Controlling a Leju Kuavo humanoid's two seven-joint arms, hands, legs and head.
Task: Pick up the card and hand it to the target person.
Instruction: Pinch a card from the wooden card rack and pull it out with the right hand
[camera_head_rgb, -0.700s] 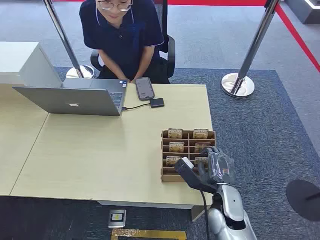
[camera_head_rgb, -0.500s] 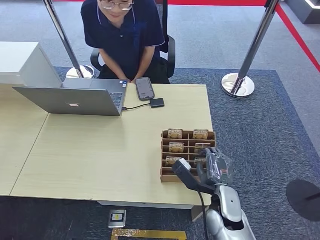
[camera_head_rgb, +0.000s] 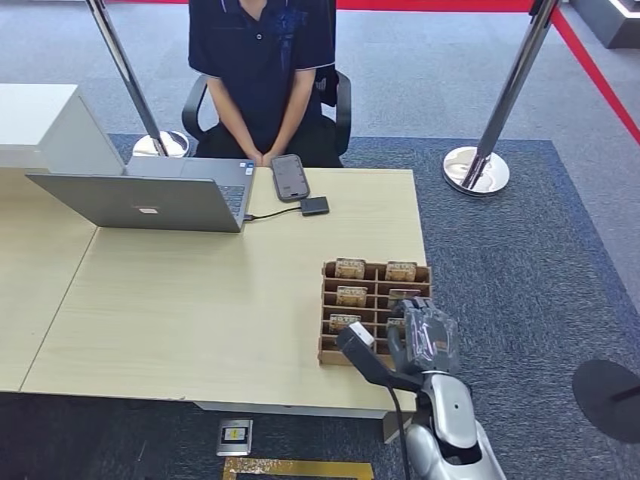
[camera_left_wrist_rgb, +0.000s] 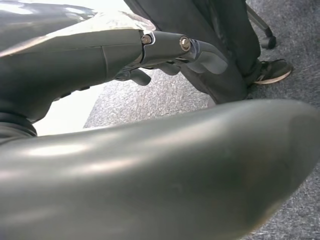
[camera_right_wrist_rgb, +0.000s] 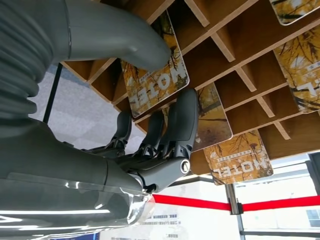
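Observation:
A wooden card rack (camera_head_rgb: 375, 310) stands at the table's near right corner, with yellow hotel cards (camera_head_rgb: 351, 268) upright in its slots. My right hand (camera_head_rgb: 423, 335) hovers over the rack's near right slots. In the right wrist view its thumb (camera_right_wrist_rgb: 124, 47) lies across the face of one hotel card (camera_right_wrist_rgb: 156, 82), and the dark fingers (camera_right_wrist_rgb: 177, 125) curl just past that card's edge; the card still sits in its slot. The target person (camera_head_rgb: 260, 60) sits in a chair at the far side of the table. My left hand (camera_left_wrist_rgb: 170, 50) hangs beside my body with its fingers loosely extended, holding nothing.
An open laptop (camera_head_rgb: 151, 195), a phone (camera_head_rgb: 290, 177) and a small black box (camera_head_rgb: 315, 206) lie at the table's far edge. Barrier posts (camera_head_rgb: 475, 165) stand on the carpet to the left and right. The left wrist view shows dark trousers (camera_left_wrist_rgb: 226, 50) and a shoe (camera_left_wrist_rgb: 272, 72).
My right hand has slid a little left along the rack's near row. The person has sat up straighter in the chair.

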